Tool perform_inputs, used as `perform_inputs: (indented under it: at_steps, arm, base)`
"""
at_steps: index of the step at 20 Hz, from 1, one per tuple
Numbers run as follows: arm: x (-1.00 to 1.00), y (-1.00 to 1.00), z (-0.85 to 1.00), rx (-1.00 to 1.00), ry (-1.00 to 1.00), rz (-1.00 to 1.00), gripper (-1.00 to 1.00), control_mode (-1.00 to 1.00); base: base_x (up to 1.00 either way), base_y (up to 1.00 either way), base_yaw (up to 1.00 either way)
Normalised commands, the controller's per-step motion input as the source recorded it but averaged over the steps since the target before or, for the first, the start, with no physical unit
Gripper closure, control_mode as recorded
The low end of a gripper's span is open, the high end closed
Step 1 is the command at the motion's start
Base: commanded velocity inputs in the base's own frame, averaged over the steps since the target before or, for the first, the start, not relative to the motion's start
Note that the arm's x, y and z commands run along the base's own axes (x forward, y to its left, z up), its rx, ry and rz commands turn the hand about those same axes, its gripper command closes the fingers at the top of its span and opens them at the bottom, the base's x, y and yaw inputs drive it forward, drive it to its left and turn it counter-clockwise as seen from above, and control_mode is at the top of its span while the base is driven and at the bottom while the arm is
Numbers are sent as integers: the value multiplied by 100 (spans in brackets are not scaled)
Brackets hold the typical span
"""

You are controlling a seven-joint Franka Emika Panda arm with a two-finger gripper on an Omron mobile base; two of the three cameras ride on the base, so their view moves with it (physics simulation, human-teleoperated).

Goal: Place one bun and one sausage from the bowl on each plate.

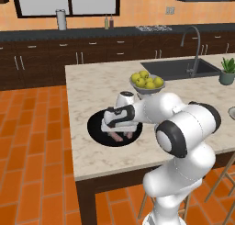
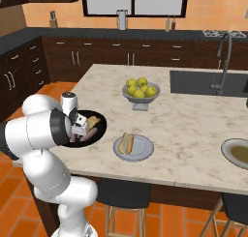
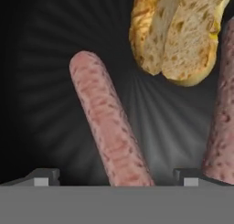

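In the left base view the arm bends low over the black bowl, which sits on the marble worktop near its front left corner; the gripper hangs just inside the bowl's rim, its fingers mostly hidden by the hand, and a pinkish sausage shows beneath it; the grey footed fruit bowl stands further back, toward the sink, and a potted plant sits by the worktop's far right edge.

In the right base view the black bowl lies at the left edge of the worktop, partly covered by the arm; a bun rests in it toward the back, with a sausage in front of the bun; just to the bowl's right, near the front edge, the pale grey-blue plate carries another bun; the brown-centred plate sits well apart at the right edge of the picture; the fruit bowl stands behind the blue plate.

In the hand view the gripper looks onto the bowl's black floor; its two fingertips stand wide apart, clamped on nothing; one sausage runs up from between them, touching neither; a second sausage lies along the right side, and the split bun sits above, between the two.
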Motion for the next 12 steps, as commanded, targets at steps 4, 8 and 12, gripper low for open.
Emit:
perform_inputs:
  at_steps: [4,8,12]
  arm:
    - [-10,23,-30,-5,5,5,-100,-100]
    - [-5,34,-31,-4,2,10,-100,-100]
    - [21,0,-4,0,0,5,-100,-100]
  base:
    - [0,0,0]
    - [0,0,0]
    - [0,0,0]
